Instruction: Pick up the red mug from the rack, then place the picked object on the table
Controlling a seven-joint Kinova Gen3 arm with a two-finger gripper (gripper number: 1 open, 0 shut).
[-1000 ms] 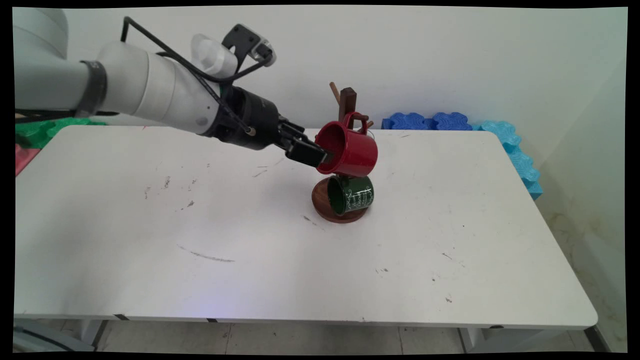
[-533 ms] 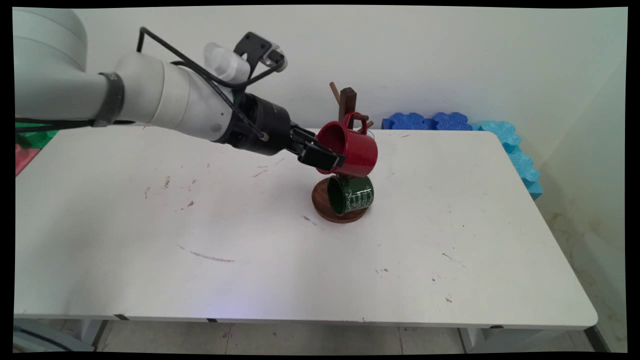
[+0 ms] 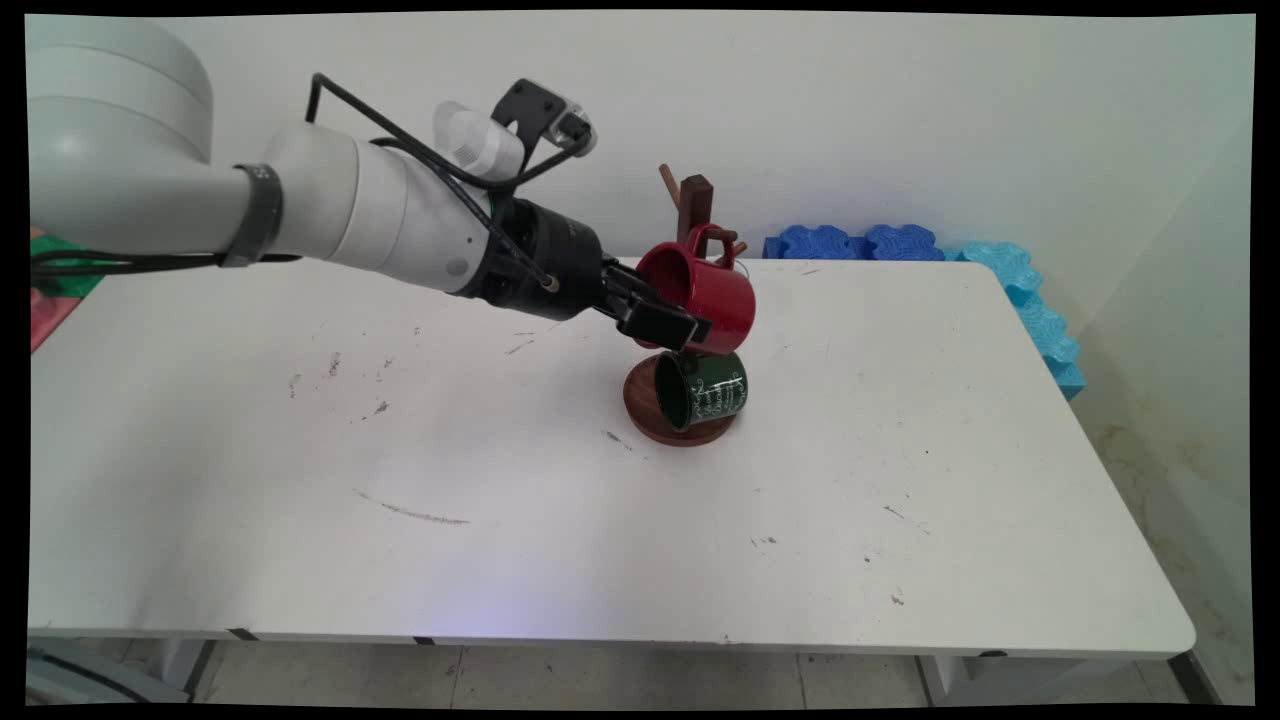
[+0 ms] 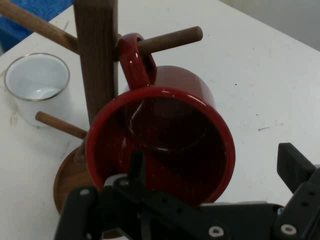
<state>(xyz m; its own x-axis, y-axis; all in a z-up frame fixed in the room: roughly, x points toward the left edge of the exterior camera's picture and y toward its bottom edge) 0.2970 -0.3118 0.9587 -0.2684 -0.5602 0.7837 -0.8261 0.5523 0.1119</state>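
End effector [image 3: 672, 325] open at red mug [image 3: 712, 295] rim; green mug [image 3: 705, 389] lettering unreadable

A white robot arm [image 3: 330, 205] reaches in from the upper left of the main view, sloping gently downward to the right across the table. Black cables loop above its wrist, and a small camera bracket sits on top. The wrist ends in a black cylindrical section carrying the black two-finger gripper [image 3: 672, 325], pointed rightward and slightly down. In the hand view the gripper's linkage rises from the bottom edge and its fingers [image 4: 295, 167] stand spread wide apart, with the jaws open.
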